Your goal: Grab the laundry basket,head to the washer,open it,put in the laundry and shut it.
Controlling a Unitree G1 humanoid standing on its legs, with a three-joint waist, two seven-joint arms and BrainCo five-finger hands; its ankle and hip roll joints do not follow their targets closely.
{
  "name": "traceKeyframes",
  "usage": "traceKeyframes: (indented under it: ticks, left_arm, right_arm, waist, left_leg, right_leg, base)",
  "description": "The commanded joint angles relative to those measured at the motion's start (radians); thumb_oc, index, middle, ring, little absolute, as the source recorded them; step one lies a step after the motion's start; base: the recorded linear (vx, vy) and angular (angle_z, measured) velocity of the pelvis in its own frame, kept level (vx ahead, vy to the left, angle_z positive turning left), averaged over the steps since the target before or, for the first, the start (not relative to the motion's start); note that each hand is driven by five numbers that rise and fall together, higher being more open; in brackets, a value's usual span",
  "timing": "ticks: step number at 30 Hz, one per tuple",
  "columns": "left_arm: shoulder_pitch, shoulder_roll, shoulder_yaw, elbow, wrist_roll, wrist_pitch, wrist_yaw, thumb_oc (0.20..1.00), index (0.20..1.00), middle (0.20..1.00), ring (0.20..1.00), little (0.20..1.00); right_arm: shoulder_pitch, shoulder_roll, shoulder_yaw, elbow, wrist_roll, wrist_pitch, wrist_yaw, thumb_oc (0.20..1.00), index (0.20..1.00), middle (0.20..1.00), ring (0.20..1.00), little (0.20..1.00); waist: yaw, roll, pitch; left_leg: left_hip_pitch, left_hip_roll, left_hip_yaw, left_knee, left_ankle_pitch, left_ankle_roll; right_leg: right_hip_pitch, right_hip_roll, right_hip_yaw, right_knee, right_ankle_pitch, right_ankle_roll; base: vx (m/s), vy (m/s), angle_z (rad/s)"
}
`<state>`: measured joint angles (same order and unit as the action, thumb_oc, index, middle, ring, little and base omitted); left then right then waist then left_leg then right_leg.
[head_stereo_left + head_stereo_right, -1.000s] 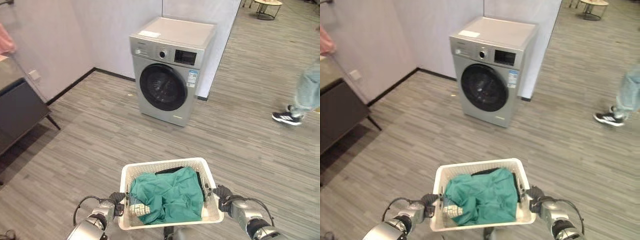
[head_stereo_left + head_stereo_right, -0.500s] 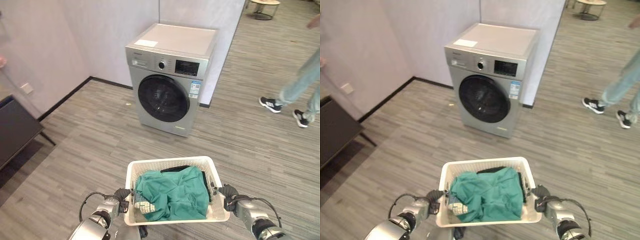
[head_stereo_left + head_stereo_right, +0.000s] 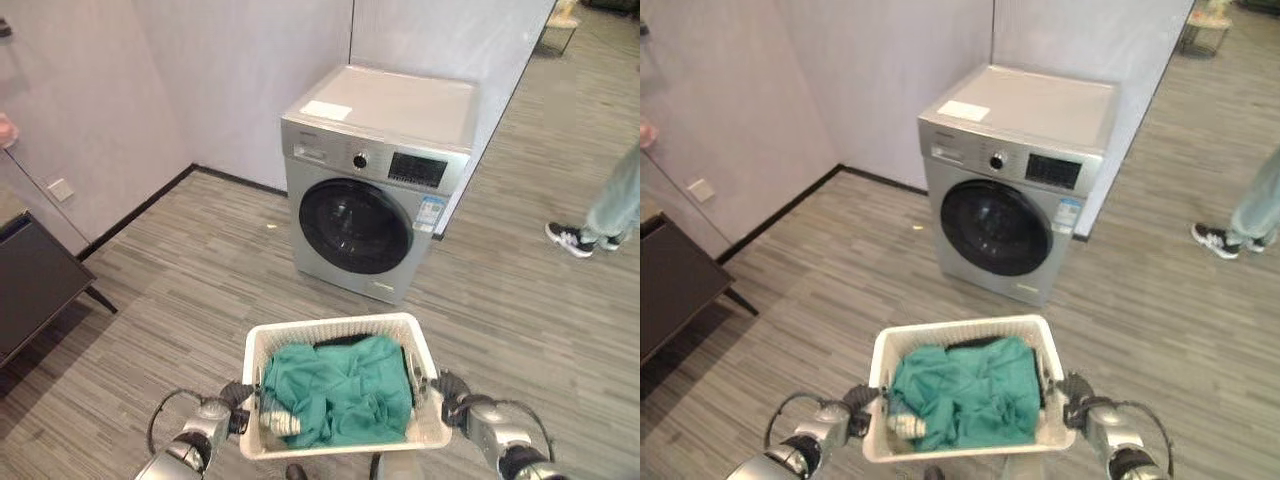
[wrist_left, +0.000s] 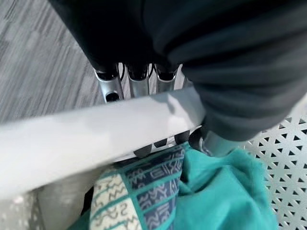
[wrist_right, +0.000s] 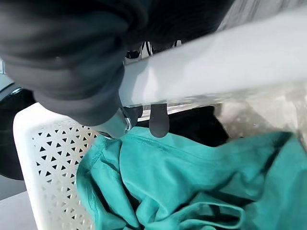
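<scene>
Grey wood-plank floor all around, pale walls behind. My left hand has its fingers hooked round one side rim of the white perforated plastic laundry basket, my right hand wrapped on the opposite rim. Inside: a crumpled teal garment, a patterned cloth, something black. Ahead sits the silver front-loading washer, door shut. A person's legs at the right.
</scene>
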<state>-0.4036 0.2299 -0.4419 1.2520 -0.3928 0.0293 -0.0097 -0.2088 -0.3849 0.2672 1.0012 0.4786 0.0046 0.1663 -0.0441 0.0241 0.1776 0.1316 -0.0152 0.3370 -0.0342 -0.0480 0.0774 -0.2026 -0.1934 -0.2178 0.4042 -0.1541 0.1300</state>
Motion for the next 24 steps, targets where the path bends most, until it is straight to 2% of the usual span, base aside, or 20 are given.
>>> traceKeyframes:
  ticks: [1,2,3,6,10,13,18,24]
  left_arm:
    - [-0.096,-0.002,-0.027,-0.005,-0.010,-0.049,-0.121,0.200,0.200,0.200,0.200,0.200]
    - [-0.098,-0.012,-0.031,-0.015,0.003,-0.054,-0.123,0.200,0.200,0.200,0.200,0.200]
    - [-0.096,-0.021,-0.038,-0.018,0.014,-0.059,-0.104,0.200,0.200,0.200,0.200,0.200]
    - [-0.074,-0.028,-0.036,-0.013,0.017,-0.057,-0.104,0.200,0.200,0.200,0.200,0.200]
    - [-0.055,-0.030,-0.030,0.029,0.033,-0.052,-0.109,0.200,0.200,0.200,0.200,0.200]
    - [-0.041,-0.030,-0.020,0.050,0.030,-0.051,-0.115,0.200,0.200,0.200,0.200,0.200]
    - [-0.033,-0.025,-0.012,0.060,0.031,-0.050,-0.119,0.200,0.200,0.200,0.200,0.200]
    - [-0.030,-0.019,-0.003,0.053,0.032,-0.053,-0.117,0.200,0.200,0.200,0.200,0.200]
  right_arm:
    - [0.048,-0.038,0.048,0.069,0.031,0.067,0.134,0.200,0.200,0.200,0.200,0.200]
    - [0.051,-0.024,0.050,0.059,0.048,0.058,0.124,0.200,0.200,0.200,0.200,0.200]
    - [0.054,-0.001,0.058,0.056,0.067,0.049,0.125,0.200,0.200,0.200,0.200,0.200]
    - [0.067,0.002,0.056,0.067,0.073,0.045,0.134,0.200,0.200,0.200,0.200,0.200]
    - [0.056,0.008,0.070,0.099,0.068,0.049,0.143,0.200,0.200,0.200,0.200,0.200]
    - [0.051,0.014,0.075,0.104,0.073,0.052,0.144,0.200,0.200,0.200,0.200,0.200]
    - [0.053,0.024,0.077,0.110,0.078,0.055,0.140,0.200,0.200,0.200,0.200,0.200]
    - [0.073,0.028,0.076,0.104,0.076,0.052,0.142,0.200,0.200,0.200,0.200,0.200]
  waist:
    - [0.029,-0.029,-0.028]
    - [0.038,-0.034,-0.032]
    - [0.048,-0.036,-0.042]
    - [0.077,-0.032,-0.057]
    - [0.112,-0.038,-0.071]
    - [0.128,-0.040,-0.085]
    - [0.132,-0.037,-0.100]
    - [0.113,-0.032,-0.114]
  left_leg:
    - [-0.105,0.034,-0.093,0.145,0.133,-0.090]
    - [-0.111,0.026,-0.106,0.149,0.124,-0.090]
    - [-0.118,0.026,-0.118,0.159,0.116,-0.092]
    - [-0.138,0.032,-0.141,0.184,0.141,-0.113]
    - [-0.137,0.034,-0.171,0.168,0.155,-0.123]
    - [-0.128,0.029,-0.185,0.144,0.158,-0.124]
    - [-0.116,0.027,-0.193,0.114,0.161,-0.127]
    - [-0.087,0.029,-0.181,0.052,0.155,-0.125]
  right_leg:
    - [0.172,0.062,0.081,-0.303,0.277,0.020]
    - [0.189,0.058,0.073,-0.327,0.281,0.021]
    - [0.228,0.059,0.039,-0.359,0.258,0.017]
    - [0.283,0.065,-0.005,-0.418,0.254,0.007]
    - [0.330,0.066,-0.060,-0.454,0.243,0.001]
    - [0.347,0.067,-0.078,-0.465,0.238,-0.001]
    - [0.356,0.066,-0.093,-0.476,0.237,0.000]
    - [0.349,0.071,-0.088,-0.478,0.234,0.002]
  base:
    - [0.02,-0.099,1.33]
    - [0.07,-0.071,1.32]
    - [0.08,-0.052,0.54]
    - [0.05,-0.052,0.31]
    - [0.04,-0.066,0.22]
    - [0.05,-0.045,0.44]
    - [0.03,-0.017,0.08]
    - [0.03,0.005,0.01]
